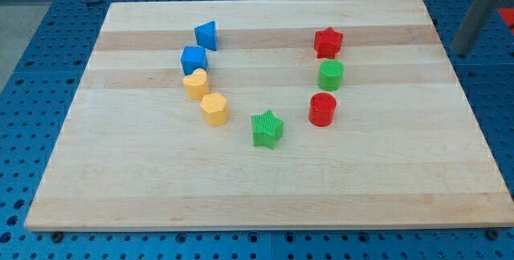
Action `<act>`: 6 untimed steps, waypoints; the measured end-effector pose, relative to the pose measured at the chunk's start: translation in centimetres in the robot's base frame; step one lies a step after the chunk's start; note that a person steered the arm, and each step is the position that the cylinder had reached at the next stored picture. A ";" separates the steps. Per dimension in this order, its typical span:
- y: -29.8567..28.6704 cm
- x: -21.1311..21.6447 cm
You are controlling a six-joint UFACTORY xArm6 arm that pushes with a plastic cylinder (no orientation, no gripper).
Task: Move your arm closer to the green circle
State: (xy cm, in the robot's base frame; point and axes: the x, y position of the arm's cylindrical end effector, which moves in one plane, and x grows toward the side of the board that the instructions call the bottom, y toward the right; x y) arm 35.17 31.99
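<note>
The green circle [330,75] stands on the wooden board [257,188] right of centre, between a red star [328,42] above it and a red circle [322,109] below it. My tip [461,54] is at the view's right, past the board's right edge, far to the right of the green circle and slightly above its level. The dark rod slants up to the top right corner.
A green star [267,128] sits near the board's middle. On the left, a column runs downward: a blue triangle [206,34], a blue block [193,59], a yellow heart [195,84] and a yellow hexagon [214,109]. A blue perforated table surrounds the board.
</note>
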 end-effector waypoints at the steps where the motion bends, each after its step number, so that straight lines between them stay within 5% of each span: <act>1: 0.0 1.7; 5: -2.8 1.7; 6: -7.3 1.7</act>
